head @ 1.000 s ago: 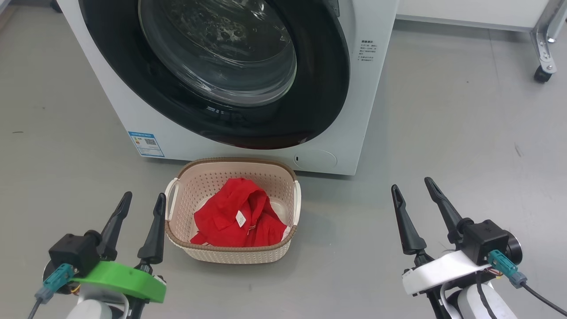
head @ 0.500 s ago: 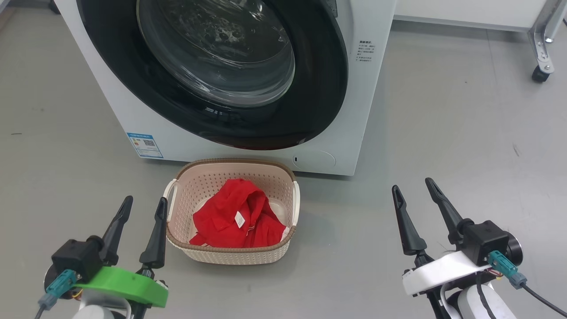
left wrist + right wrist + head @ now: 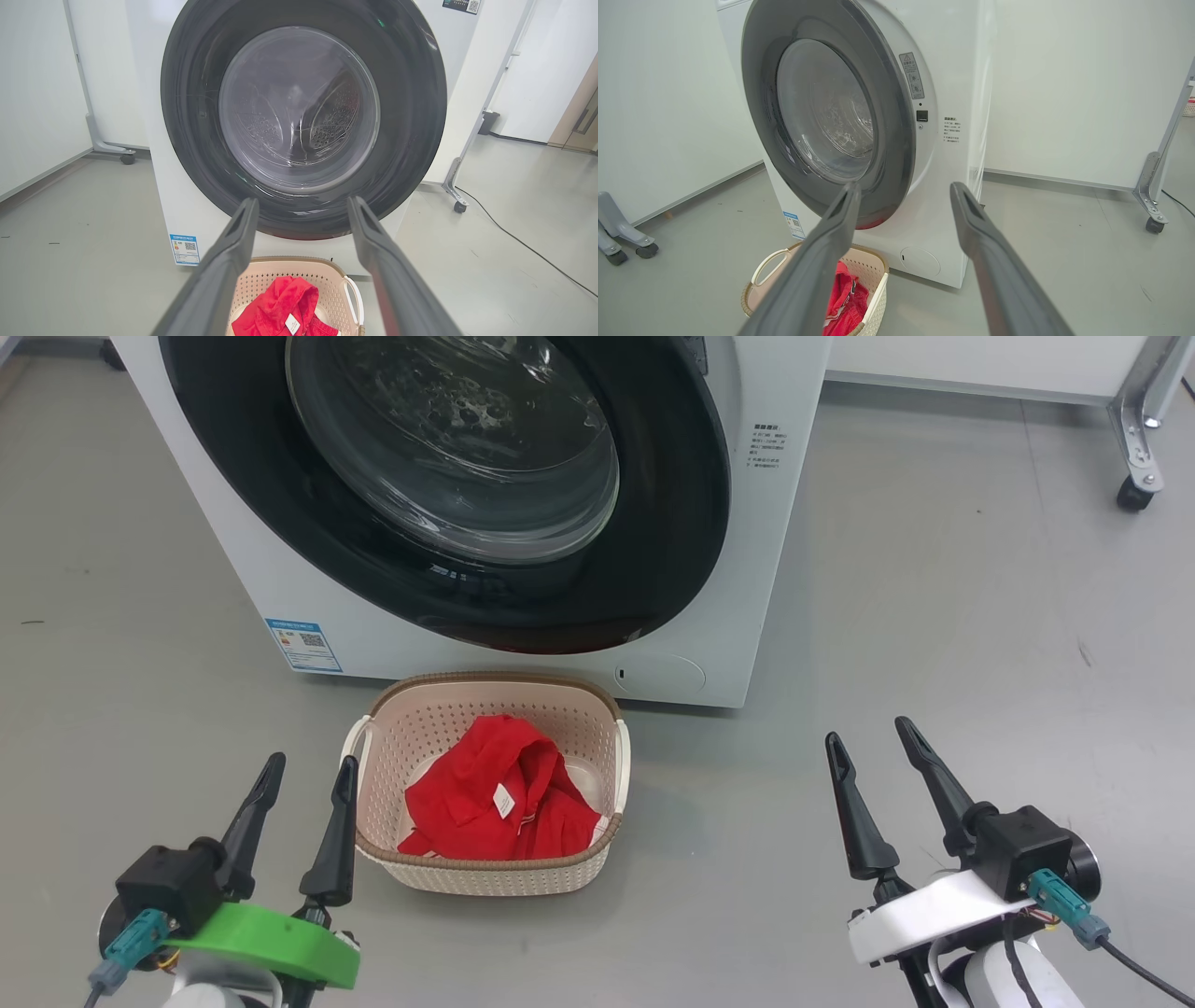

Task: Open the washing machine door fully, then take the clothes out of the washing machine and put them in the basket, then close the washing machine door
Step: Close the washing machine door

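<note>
Only the view has nudged: clothes [image 3: 485, 798] lie in the basket [image 3: 485, 679] below the washing machine door [image 3: 672, 523], flat against the washing machine [image 3: 775, 569]; left pincer [image 3: 313, 761] and right pincer [image 3: 866, 730] gape empty either side, castered frame [image 3: 1134, 457] far right.

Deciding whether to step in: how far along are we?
Nothing done yet: the clothes lie in the basket. In hand: nothing; the left gripper and right gripper hang open and empty. Left: the washing machine door looks nearly shut, but in the right wrist view its latch edge seems ajar; the clothes have yet to go in.
</note>
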{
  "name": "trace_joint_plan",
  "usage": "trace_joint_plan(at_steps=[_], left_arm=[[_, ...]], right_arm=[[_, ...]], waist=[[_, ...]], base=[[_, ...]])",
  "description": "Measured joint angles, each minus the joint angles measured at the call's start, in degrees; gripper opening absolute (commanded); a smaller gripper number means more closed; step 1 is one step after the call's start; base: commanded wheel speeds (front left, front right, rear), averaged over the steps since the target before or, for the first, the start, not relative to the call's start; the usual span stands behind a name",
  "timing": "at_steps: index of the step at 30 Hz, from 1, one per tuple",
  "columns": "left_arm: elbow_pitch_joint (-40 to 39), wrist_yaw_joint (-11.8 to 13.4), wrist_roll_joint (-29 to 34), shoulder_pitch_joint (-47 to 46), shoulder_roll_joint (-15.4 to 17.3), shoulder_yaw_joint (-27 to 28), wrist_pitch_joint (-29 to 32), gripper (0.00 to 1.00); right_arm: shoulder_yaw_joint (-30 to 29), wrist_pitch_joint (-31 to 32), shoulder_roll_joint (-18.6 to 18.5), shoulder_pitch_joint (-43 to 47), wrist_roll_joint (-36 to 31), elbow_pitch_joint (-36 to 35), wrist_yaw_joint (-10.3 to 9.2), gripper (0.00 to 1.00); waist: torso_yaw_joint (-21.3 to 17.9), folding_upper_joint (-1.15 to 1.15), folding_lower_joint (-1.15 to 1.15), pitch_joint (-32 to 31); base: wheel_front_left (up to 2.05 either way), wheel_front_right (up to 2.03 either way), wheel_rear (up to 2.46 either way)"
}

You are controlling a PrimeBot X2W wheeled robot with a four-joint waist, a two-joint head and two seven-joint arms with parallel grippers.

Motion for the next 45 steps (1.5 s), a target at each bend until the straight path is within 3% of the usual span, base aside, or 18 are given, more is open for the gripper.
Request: trace_joint_plan(at_steps=[11,12,13,14,29,45], left_arm=[[-0.4,0.0,1.1,0.3,0.0,0.1,0.0,1.0],[-0.5,0.0,1.1,0.3,0.0,0.1,0.0,1.0],[-0.7,0.0,1.2,0.3,0.0,0.0,0.0,1.0],[-0.8,0.0,1.4,0.3,0.0,-0.1,0.0,1.0],[-3.9,0.0,2.0,-0.5,-0.3,-2.4,-0.2,1.0],[-6.1,-0.1,2.0,-8.0,-2.9,-4.2,-0.2,1.0]], right_arm=[[-0.2,0.0,0.3,0.0,-0.2,0.0,0.45,1.0],[-0.1,0.0,0.3,0.1,-0.2,0.0,0.65,0.67],[-0.1,0.0,0.3,0.1,-0.2,-0.1,0.65,0.22],[-0.1,0.0,0.4,0.1,-0.2,-0.4,0.65,0.0],[4.4,0.1,-2.5,-7.4,-6.3,-2.4,3.55,0.0],[6.0,5.3,-8.0,-27.9,-10.0,-2.8,6.0,0.0]], waist=[[0.0,0.0,0.0,0.2],[0.0,0.0,0.0,0.3],[0.0,0.0,0.0,0.5],[0.0,0.0,0.0,0.7],[0.5,0.0,0.0,7.6],[4.2,0.0,0.0,18.8]], base=[[0.0,0.0,0.0],[0.0,0.0,0.0],[0.0,0.0,0.0],[0.0,0.0,0.0],[0.0,0.0,0.0],[0.0,0.0,0.0]])
